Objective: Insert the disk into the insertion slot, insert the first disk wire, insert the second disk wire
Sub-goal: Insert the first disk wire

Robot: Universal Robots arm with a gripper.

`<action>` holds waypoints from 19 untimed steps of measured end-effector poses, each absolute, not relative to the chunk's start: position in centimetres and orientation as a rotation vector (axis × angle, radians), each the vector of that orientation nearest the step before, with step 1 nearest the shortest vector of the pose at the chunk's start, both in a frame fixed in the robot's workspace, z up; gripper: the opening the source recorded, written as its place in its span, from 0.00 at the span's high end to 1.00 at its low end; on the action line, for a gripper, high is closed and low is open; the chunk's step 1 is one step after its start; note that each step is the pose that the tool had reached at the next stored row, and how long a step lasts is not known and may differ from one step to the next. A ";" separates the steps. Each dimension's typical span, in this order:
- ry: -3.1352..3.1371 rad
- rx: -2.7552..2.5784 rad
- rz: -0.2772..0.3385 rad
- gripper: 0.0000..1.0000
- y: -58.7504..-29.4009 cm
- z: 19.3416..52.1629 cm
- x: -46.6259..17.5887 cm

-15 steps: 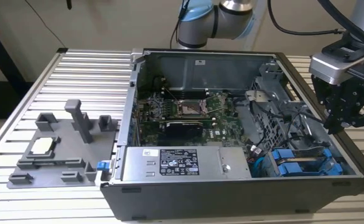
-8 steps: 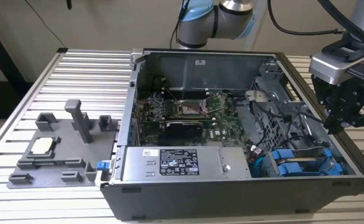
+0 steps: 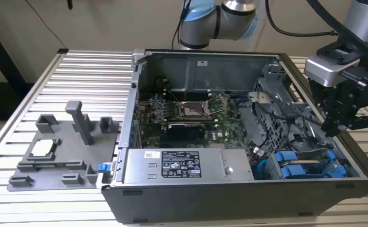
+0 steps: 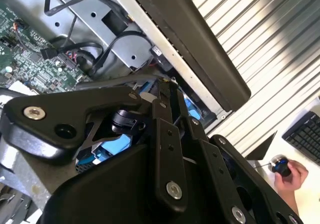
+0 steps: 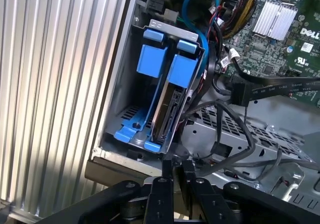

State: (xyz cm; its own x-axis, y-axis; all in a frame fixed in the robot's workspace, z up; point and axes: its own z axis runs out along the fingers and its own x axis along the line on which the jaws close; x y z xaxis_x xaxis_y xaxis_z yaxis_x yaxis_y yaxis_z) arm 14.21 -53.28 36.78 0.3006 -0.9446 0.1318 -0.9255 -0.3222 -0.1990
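The disk (image 5: 167, 103) stands on its edge inside the slot (image 5: 122, 79) of the metal cage. That is at the front corner of the open computer box (image 3: 171, 203), on the exterior view's right. A bright blue frame (image 5: 181, 67) hugs it. I cannot be sure it is pushed all the way in, because its far end is hidden. The gripper (image 5: 177, 162) hangs just over the side wall of the box, near the cage but not touching it. Its fingers (image 5: 166, 170) are pinched close together and seem to hold something thin.

What could go wrong? Lots of black wires (image 5: 235, 129) loop and cross right beside the cage. The gripper could catch a loop and tug it. A black plug (image 5: 239, 92) dangles on a bendy wire, so it may swing or twist when grabbed. If a plug goes in crooked, it could jam or bend. The cage has thin, hard edges, and a bump there could scrape a wire.

The cage is grey sheet metal with many little holes. The blue frame is smooth plastic with flat tabs. The disk is a flat silver slab. The wires look soft and rubbery. The table (image 3: 89, 75) is shiny metal with long ridges. The green board (image 5: 280, 44) is covered in tiny parts.
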 end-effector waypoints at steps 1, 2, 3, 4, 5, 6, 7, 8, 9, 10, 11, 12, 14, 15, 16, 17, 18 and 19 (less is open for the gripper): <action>1.777 -2.464 -0.344 0.81 -53.3 36.7 14.0; 1.779 -2.463 -0.344 0.81 -53.3 36.6 13.8; 1.782 -2.460 -0.345 0.81 -53.3 36.6 13.7; 1.789 -2.456 -0.345 0.81 -53.3 36.5 13.7; 1.798 -2.451 -0.346 0.81 -53.3 36.4 13.6; 1.808 -2.445 -0.345 0.81 -53.3 36.4 13.6; 1.818 -2.440 -0.343 0.81 -53.3 36.4 13.6; 1.825 -2.438 -0.336 0.81 -53.3 36.4 13.6; 1.828 -2.441 -0.324 0.81 -53.3 36.4 13.6; 1.833 -2.449 -0.305 0.81 -53.4 36.4 13.6; 1.841 -2.461 -0.282 0.81 -53.4 36.4 13.7; 1.847 -2.470 -0.262 0.81 -53.4 36.4 13.7; 1.857 -2.486 -0.228 0.81 -53.4 36.4 14.0; 1.860 -2.491 -0.216 0.81 -53.4 36.4 14.1; 1.862 -2.494 -0.209 0.81 -53.4 36.4 14.2; 1.863 -2.496 -0.205 0.81 -53.4 36.4 14.3; 1.864 -2.497 -0.202 0.81 -53.4 36.4 14.5; 1.865 -2.499 -0.199 0.81 -53.4 36.4 14.6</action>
State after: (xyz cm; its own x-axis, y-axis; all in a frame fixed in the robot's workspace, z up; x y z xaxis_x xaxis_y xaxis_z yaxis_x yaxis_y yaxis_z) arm 14.60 -53.44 36.40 0.2791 -0.9559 0.0918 -0.9537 -0.2871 -0.0899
